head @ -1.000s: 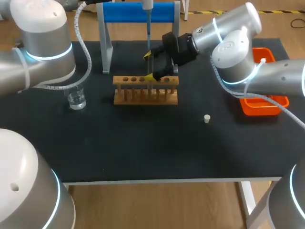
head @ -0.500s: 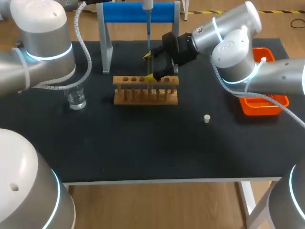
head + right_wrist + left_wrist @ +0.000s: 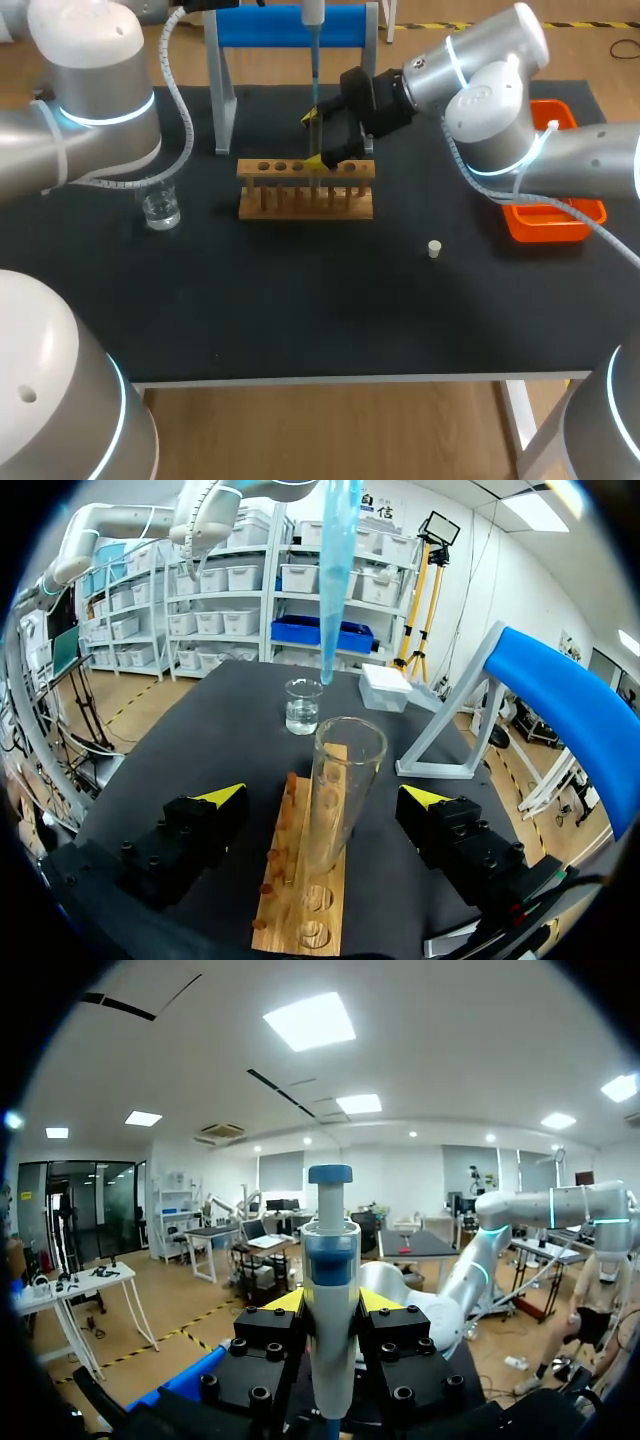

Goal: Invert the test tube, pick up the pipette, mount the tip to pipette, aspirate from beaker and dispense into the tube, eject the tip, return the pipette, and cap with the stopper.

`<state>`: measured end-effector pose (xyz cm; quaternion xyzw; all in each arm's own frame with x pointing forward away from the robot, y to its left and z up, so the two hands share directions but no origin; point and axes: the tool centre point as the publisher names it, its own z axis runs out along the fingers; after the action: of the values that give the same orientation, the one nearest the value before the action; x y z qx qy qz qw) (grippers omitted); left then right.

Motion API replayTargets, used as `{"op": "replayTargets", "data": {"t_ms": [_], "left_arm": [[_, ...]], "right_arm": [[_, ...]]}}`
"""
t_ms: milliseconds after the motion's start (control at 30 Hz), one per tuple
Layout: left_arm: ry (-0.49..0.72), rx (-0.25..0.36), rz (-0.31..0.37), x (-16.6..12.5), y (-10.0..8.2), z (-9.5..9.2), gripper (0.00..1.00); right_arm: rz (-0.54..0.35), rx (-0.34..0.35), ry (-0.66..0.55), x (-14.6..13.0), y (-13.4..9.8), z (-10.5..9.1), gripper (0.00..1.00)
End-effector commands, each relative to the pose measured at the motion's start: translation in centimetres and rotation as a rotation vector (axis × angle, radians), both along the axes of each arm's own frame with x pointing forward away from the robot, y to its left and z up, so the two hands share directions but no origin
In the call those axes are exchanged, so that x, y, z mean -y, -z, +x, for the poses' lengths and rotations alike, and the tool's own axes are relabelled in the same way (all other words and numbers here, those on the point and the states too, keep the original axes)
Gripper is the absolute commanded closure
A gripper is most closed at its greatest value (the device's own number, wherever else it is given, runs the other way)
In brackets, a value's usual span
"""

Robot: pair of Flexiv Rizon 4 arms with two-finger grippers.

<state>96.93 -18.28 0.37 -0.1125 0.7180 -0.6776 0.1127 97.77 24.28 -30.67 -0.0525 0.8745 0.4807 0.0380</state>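
- The left gripper (image 3: 330, 1302) pinches the pipette (image 3: 330, 1250) tight from both sides, high up over the rack (image 3: 305, 188).
- The right gripper (image 3: 323, 796) is spread wide. The tube (image 3: 347, 780) stands in the rack between its fingers, but they do not touch it.
- The tip (image 3: 334, 590) hangs just above the tube's open mouth. If it comes down a bit to one side, I think it could hit the rim or drip onto the rack.
- The tube is clear glass, tall and thin. A bump from a finger could tip it or crack it.
- The tip is pale blue, see-through, long and pointy.
- The rack is light wood with round holes.
- The beaker (image 3: 160, 208) is clear glass with water in it, well apart from the rack.
- The stopper (image 3: 434, 249) is small, pale and round. It lies on the black table (image 3: 300, 300).
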Motion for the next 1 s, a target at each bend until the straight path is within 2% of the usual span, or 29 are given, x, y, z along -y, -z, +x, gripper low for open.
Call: {"op": "replayTargets", "data": {"t_ms": [33,1000], "left_arm": [[0.005,-0.002,-0.002,0.2,0.1,0.4,1.00],[0.003,-0.038,-0.017,0.0,1.9,1.4,1.00]], "right_arm": [[-0.004,-0.002,-0.001,0.1,-0.1,0.0,0.00],[-0.004,-0.002,-0.001,0.1,-0.1,0.0,0.00]]}}
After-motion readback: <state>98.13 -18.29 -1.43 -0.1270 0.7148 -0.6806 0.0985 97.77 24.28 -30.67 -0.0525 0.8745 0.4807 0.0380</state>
